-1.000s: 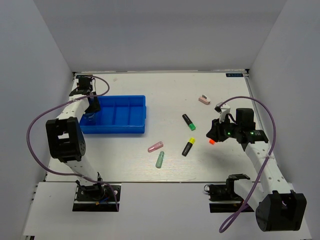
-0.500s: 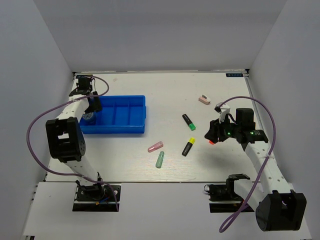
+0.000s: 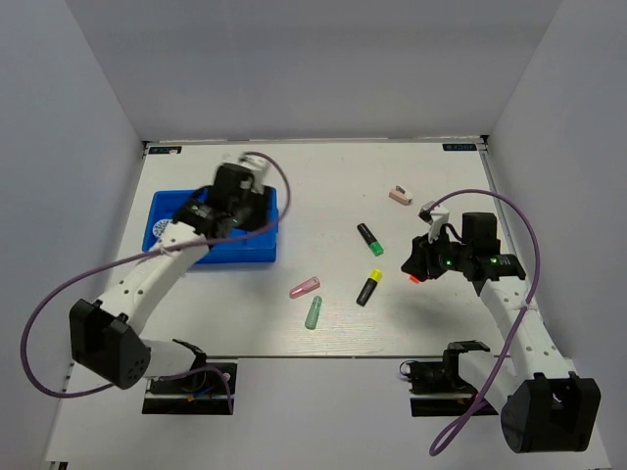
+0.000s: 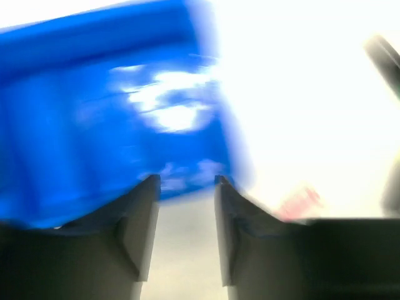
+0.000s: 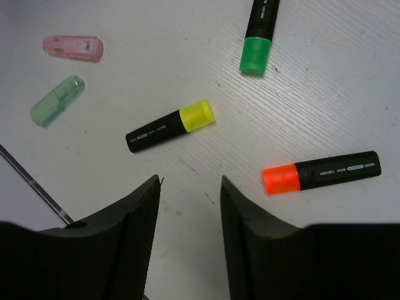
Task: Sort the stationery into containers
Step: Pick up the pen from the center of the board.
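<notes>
Top external view, left to right: the blue compartment tray [image 3: 240, 257] sits at the left of the worktop [image 3: 323, 176], with the left arm stretched over it. A pale round thing in its left end compartment is probably the blue-white roll [image 3: 160, 228] – the only item that looks sorted so far, though the arm hides much of the tray. The left wrist view is blurred, but the left gripper [image 4: 186, 184] shows its jaws apart with nothing between them, above the tray's edge.

Everything else lies loose on the worktop, well apart from the tray:
- the pink eraser [image 3: 305, 287] and the mint eraser [image 3: 313, 312], near each other at the middle
- the yellow-capped highlighter [image 3: 369, 287] and the green-capped highlighter [image 3: 369, 239], further right
- the small pink clip [image 3: 400, 194], toward the far right
- the orange-capped highlighter [image 5: 322, 172], just beside the right gripper [image 5: 190, 184]

The right gripper's jaws stand apart and empty above bare worktop.

By this count the sorting has barely begun – six items remain to be carried across, and one of the erasers looks the likeliest next pick
</notes>
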`<state>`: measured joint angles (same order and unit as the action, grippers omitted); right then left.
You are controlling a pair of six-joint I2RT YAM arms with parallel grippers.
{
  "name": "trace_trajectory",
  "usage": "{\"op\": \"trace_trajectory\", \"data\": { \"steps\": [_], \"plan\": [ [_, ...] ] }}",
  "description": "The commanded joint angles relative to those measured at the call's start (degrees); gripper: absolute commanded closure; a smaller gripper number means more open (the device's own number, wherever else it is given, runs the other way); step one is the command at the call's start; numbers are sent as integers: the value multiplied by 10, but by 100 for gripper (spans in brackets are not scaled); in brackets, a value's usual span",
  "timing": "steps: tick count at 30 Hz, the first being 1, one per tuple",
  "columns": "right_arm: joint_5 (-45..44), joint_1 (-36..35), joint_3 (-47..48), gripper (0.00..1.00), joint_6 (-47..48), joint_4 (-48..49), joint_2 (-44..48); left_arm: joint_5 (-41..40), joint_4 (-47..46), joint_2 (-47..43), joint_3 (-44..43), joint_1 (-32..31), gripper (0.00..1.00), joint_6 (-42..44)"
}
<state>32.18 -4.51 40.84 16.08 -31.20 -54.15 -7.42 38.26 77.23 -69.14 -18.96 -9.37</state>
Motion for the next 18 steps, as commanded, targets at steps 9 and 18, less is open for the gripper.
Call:
{"op": "trace_trajectory", "data": {
  "steps": [9, 18],
  "plan": [
    [16, 2, 22, 47, 16, -5, -10, 88, 82, 83, 0, -314, 76, 107],
    [15, 3, 25, 47, 19, -9, -11, 108, 44, 194, -20, -317, 42, 141]
  ]
}}
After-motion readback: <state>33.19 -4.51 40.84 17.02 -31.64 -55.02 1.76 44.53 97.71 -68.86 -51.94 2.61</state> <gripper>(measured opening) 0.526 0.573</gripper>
